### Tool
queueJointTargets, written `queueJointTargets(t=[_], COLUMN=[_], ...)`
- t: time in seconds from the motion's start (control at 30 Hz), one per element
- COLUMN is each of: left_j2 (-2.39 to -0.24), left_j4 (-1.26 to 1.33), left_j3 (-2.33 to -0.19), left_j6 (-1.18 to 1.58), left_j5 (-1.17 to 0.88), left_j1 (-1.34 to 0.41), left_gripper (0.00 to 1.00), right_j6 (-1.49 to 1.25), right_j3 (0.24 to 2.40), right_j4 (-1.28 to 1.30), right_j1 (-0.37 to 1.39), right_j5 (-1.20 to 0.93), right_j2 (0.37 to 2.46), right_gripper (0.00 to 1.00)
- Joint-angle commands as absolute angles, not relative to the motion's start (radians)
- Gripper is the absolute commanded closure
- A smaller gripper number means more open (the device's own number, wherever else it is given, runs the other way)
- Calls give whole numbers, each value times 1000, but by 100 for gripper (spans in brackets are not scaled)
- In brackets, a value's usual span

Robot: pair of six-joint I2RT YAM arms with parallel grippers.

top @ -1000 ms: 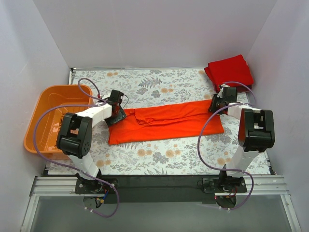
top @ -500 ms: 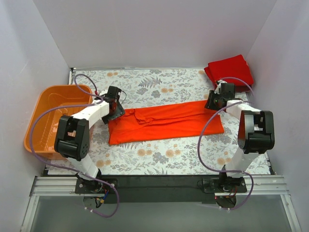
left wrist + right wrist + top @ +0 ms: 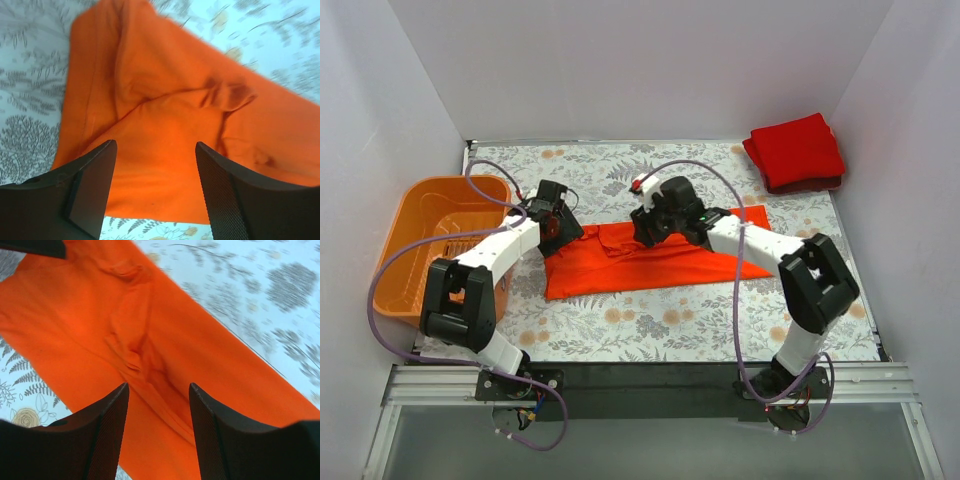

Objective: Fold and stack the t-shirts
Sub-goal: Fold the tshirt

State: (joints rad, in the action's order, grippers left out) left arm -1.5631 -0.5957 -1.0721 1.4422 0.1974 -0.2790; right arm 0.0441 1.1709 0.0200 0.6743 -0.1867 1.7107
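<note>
My left claw (image 3: 155, 147) and right claw (image 3: 159, 387) hang open, empty, over the long-folded bright orange-red cloth t-shirt (image 3: 650, 262), likely poised to grip its crease.

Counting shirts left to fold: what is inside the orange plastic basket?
The rigid orange plastic basket shows only bare floor, no cloth; the white left arm covers its near right corner.
</note>
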Motion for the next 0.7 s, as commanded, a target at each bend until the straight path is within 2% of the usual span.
queueJointTargets(t=[0.0,0.23,0.3,0.67], left_j2=[-1525,-1514,-1516,-1508], left_j4=[-578,-575,-575,-591], left_j3=[-1005,-910,-893,-847], left_j6=[1477,1486,1493,1491], left_j5=[152,147,147,170], left_j1=[-282,-282,-284,-284], left_gripper=[38,42,42,42], right_j6=[153,225,242,291], right_j3=[1264,1380,1397,1447], right_j4=[-18,-17,-15,-2], right_j1=[742,853,862,876], right_j5=[-150,-63,-52,46], right_j2=[1802,1954,1993,2078], right_gripper=[39,36,33,33])
